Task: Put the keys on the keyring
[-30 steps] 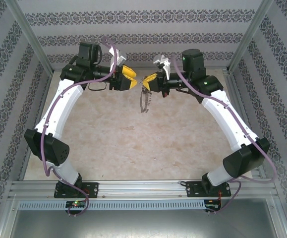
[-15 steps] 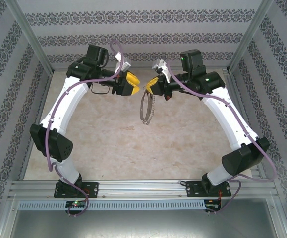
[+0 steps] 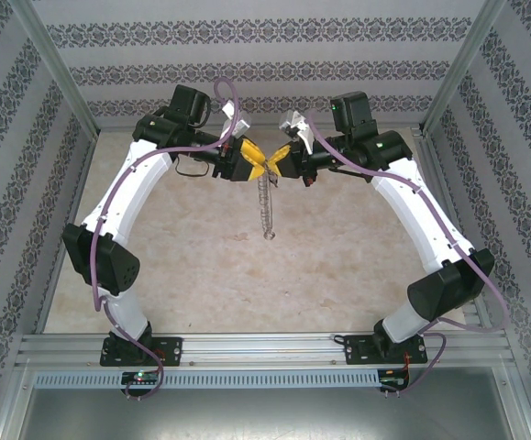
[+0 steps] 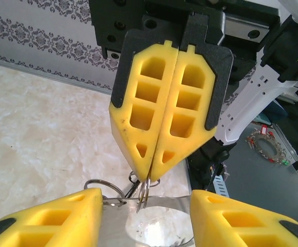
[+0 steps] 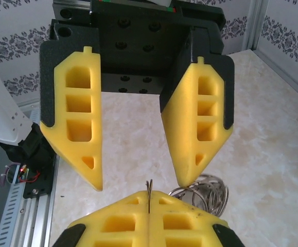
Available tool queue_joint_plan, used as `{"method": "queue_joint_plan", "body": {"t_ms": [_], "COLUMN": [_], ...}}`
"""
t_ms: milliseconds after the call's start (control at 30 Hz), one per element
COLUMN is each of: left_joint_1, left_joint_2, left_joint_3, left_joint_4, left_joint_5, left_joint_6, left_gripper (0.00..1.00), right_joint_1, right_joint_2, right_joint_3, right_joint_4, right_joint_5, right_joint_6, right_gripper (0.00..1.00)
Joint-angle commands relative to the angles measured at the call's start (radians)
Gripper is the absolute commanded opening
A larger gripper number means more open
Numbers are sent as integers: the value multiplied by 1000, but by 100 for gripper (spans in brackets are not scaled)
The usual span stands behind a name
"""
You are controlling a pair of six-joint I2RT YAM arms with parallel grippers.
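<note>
Yellow-padded right gripper is clamped on the top rim of the keyring, which hangs edge-on beneath it, above the table. Facing it tip to tip, the left gripper has its jaws apart either side of that rim.

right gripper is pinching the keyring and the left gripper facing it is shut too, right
No: the left gripper is open, fingers spread, as the right wrist view shows. The right gripper does pinch the keyring.

White walls with dark floral bands enclose a beige marbled tabletop. Silvery aluminium posts stand at the corners.
</note>
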Motion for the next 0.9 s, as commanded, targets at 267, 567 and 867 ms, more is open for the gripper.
{"method": "queue_joint_plan", "body": {"t_ms": [267, 567, 867], "left_joint_1": [-28, -38, -39], "left_joint_2": [18, 26, 23], "left_joint_3": [36, 39, 40], "left_joint_4": [-15, -27, -15], "left_joint_5": [31, 31, 35], "left_joint_6": [25, 37, 35], "left_gripper": [38, 20, 0], "right_joint_1": [2, 4, 2], "right_joint_2": [3, 5, 3], "right_joint_3": [25, 21, 12], "right_joint_4": [26, 38, 53], "right_joint_5": [-62, -50, -36], "right_joint_6": [-6, -1, 9], "right_gripper": [0, 0, 0]}}
